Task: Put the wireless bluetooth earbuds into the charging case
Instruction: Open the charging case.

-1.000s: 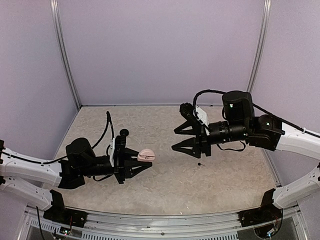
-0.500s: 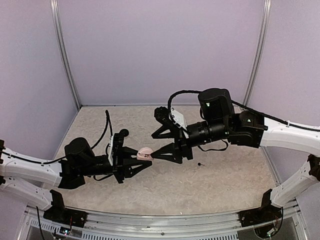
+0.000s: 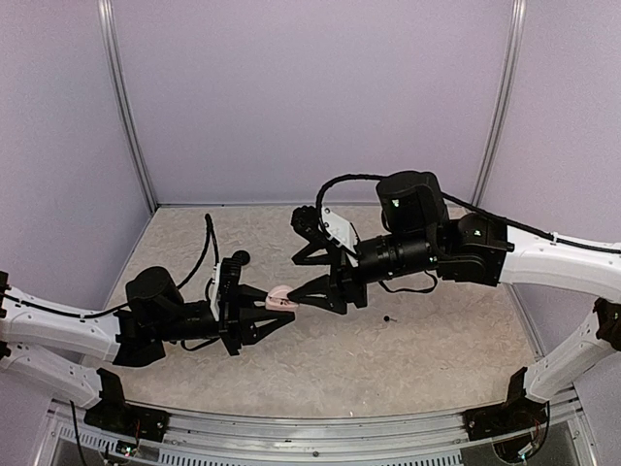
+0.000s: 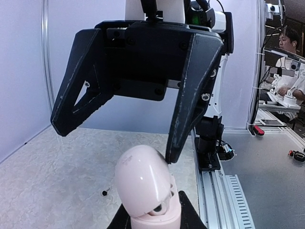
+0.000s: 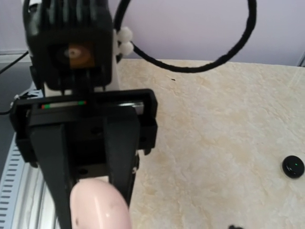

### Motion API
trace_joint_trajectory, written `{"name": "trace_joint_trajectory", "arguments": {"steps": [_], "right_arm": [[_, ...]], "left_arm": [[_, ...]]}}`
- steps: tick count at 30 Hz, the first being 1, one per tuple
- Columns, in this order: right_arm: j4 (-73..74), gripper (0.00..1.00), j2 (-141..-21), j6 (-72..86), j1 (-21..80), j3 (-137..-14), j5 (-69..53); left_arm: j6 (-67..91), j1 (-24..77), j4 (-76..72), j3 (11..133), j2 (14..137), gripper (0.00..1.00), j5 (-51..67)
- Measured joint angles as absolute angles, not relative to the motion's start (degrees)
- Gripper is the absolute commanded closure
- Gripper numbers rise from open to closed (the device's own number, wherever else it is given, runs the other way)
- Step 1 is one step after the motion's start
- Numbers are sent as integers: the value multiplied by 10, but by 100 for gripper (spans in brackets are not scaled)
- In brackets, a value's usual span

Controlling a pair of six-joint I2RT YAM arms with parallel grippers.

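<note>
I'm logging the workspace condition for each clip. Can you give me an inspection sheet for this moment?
Surface: beige speckled table.
Job's things: pink case held above the table; one small black earbud lies loose on the table.
Clutter: round black puck on the table.
Grippers: left gripper shut on the case. Right gripper open and holding nothing; one finger is by the case's top, contact unclear.
Cables: one black cable loops from the left arm; another arcs over the right arm.
Surroundings: lilac walls; a person sits at a bench outside.
</note>
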State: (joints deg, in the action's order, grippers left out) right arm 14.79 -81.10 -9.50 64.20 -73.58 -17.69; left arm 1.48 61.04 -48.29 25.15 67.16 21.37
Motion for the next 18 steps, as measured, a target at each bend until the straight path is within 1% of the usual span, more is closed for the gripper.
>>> {"name": "trace_joint_trajectory", "arguments": {"steps": [11, 18], "right_arm": [[145, 32, -809, -93, 644, -736, -117], [145, 32, -808, -91, 644, -735, -107]], "left_arm": [[10, 613, -475, 251, 675, 93, 217], [10, 614, -475, 251, 676, 92, 216]]}}
